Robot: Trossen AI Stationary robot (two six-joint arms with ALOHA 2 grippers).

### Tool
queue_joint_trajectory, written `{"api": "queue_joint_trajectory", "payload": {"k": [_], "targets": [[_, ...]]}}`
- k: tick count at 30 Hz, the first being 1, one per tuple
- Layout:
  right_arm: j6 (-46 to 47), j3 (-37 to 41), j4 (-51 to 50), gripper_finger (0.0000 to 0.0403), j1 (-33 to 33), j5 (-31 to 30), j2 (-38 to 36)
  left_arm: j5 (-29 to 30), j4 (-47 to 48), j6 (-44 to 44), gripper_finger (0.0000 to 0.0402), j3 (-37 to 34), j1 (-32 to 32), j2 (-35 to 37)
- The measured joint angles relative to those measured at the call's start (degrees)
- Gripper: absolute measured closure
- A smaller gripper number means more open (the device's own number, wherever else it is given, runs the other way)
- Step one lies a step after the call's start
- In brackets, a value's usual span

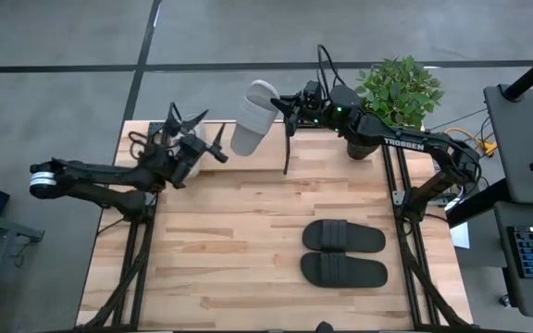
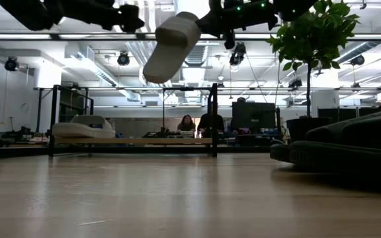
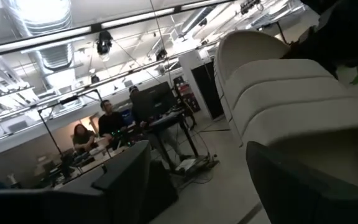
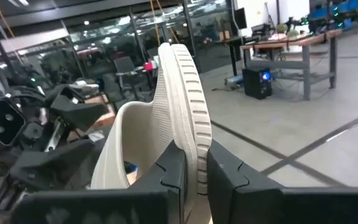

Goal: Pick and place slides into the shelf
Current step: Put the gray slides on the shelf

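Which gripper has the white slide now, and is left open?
Right gripper pinches the white slide's sole edge, airborne. Left gripper is open beside it, not touching.

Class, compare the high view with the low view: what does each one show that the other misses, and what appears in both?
Only the high view shows the black slides as a pair lying side by side on the table, plus the whole of both arms. Only the low view shows people seated behind the shelf. Both show a white slide already resting on the shelf, the other white slide held in the air by the right gripper, and the potted plant.
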State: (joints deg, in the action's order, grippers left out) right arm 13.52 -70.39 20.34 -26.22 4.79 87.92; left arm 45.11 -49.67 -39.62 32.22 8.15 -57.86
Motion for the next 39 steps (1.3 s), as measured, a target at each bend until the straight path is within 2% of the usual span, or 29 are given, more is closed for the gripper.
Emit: {"api": "queue_joint_trajectory", "payload": {"k": [3, 7, 11, 16, 18, 23, 28, 33, 39], "targets": [[1.8, -1.5, -1.4, 0.0375, -0.4, 0.9, 1.2, 0.0, 4.1, 0.0, 0.0150, -0.4, -1.4, 4.1], [4.7, -5.9, -4.5, 0.0375, -1.6, 6.2, 5.2, 0.0, 11.6, 0.0, 0.0150, -0.4, -3.6, 8.1], [7.2, -13.1, -9.7, 0.0375, -2.9, 10.8, 11.2, 0.0, 17.6, -0.3, 0.0150, -0.4, -6.2, 10.4], [9.0, -23.1, -16.2, 0.0378, -3.5, 12.1, 19.3, 0.9, 20.2, -1.1, 0.0150, -0.4, -9.9, 11.5], [9.1, -27.6, -19.4, 0.0378, -3.7, 13.0, 22.2, 3.9, 20.2, -3.4, 0.0150, -0.4, -11.5, 11.8], [11.5, -38.4, -26.6, 0.0378, -4.8, 17.4, 29.7, 16.1, 20.2, -9.0, 0.0150, -0.4, -15.1, 11.9], [18.8, -46.5, -27.5, 0.0379, -6.6, 24.6, 37.6, 20.2, 20.2, -10.4, 0.0150, -0.4, -17.5, 11.0], [23.5, -51.5, -28.0, 0.0379, -7.5, 29.9, 43.7, 28.1, 20.2, -11.7, 0.0150, -0.4, -18.5, 9.3], [23.4, -54.1, -28.6, 0.0379, -7.4, 31.2, 46.0, 29.3, 20.2, -20.1, 0.0150, -0.4, -18.5, 5.6]]}}
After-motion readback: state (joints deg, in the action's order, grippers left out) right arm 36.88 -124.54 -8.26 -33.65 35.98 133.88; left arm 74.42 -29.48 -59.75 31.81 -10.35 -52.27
